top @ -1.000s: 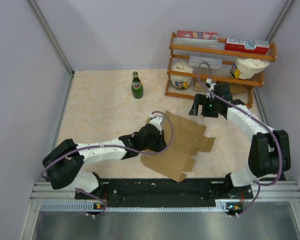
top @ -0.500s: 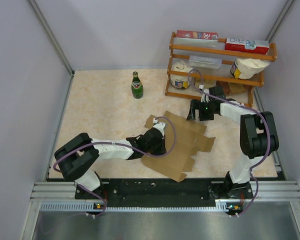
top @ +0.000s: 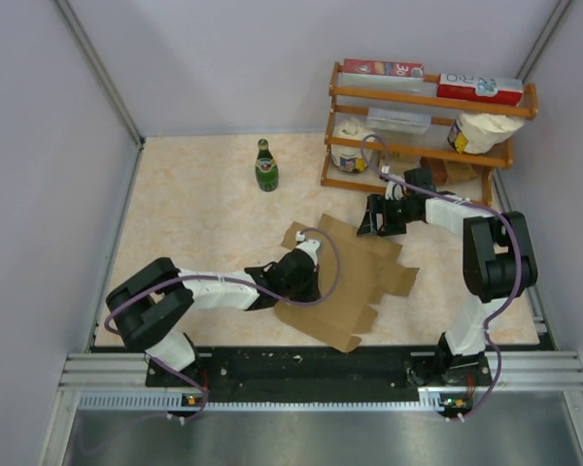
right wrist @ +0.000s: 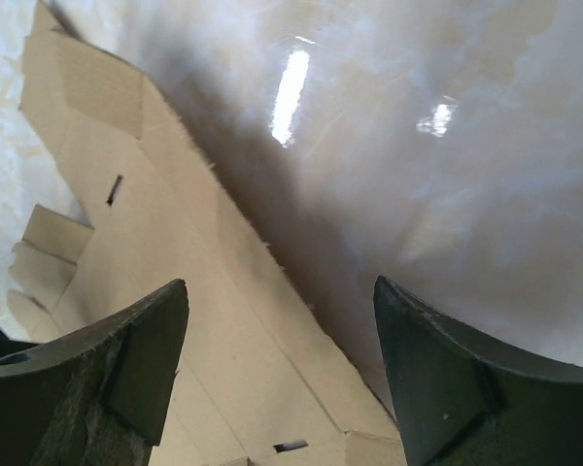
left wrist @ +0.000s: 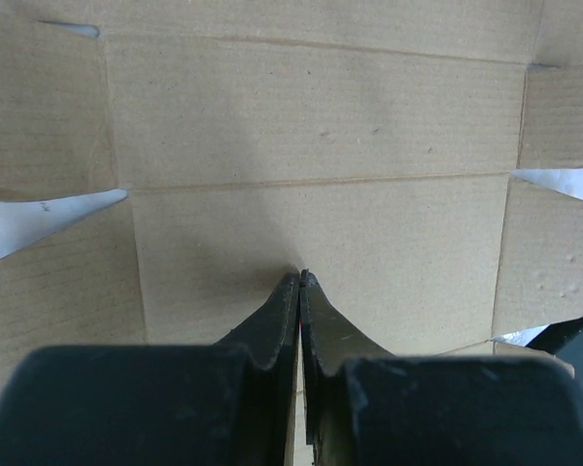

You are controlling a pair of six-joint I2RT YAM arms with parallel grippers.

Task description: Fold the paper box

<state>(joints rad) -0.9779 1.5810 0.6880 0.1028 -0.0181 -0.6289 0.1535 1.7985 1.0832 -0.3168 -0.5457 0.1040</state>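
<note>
On the left, fingers pressed together on the left pincer (left wrist: pixel 299 277), tips down on the paper box (top: pixel 355 277), on its left part. Lying flat and open on the table (top: pixel 194 214). Likely light and thin, bendy along the creases. Best to grab by an outer edge. On the right, fingers wide apart on the right pincer (right wrist: pixel 280 291), just over the box's far edge.

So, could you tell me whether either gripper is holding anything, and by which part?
Nothing appears to be held. The left gripper is shut, its tips on a middle panel of the flat cardboard sheet; the right gripper hangs open over the sheet's edge.
</note>
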